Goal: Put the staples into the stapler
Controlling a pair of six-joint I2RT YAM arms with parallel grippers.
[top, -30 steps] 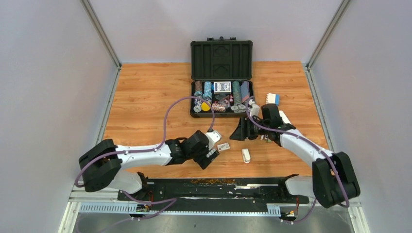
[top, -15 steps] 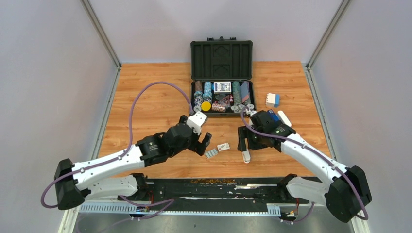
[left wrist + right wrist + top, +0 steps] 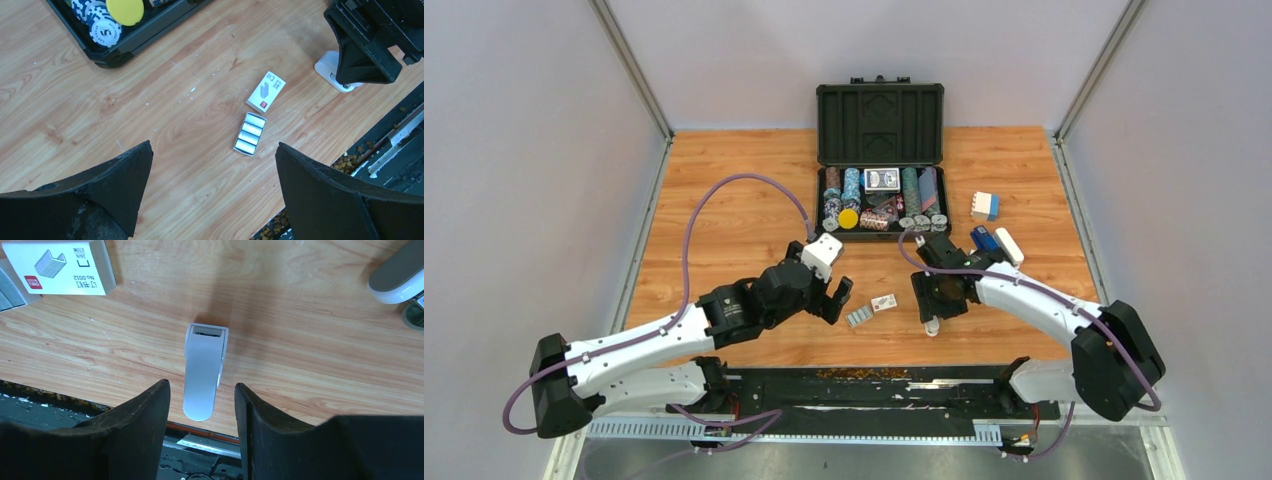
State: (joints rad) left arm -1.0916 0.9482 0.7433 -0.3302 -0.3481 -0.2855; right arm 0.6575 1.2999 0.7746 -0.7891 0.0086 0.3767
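the right claw [image 3: 201,390], half open and empty, straddles the stapler [image 3: 202,371], whose long axis runs along the gap between its jaws; the left claw [image 3: 212,150], wide open, sits farther off.

Take the poker chip case [image 3: 880,125] as your mark: in front of it, well apart on the table [image 3: 724,200], lies the staple box sleeve [image 3: 265,91], with the tray of staples [image 3: 250,133] just beside it, left and nearer you. The stapler [image 3: 202,375] lies in front of the case's right corner, right of the sleeve. A small block [image 3: 985,206] sits right of the case.
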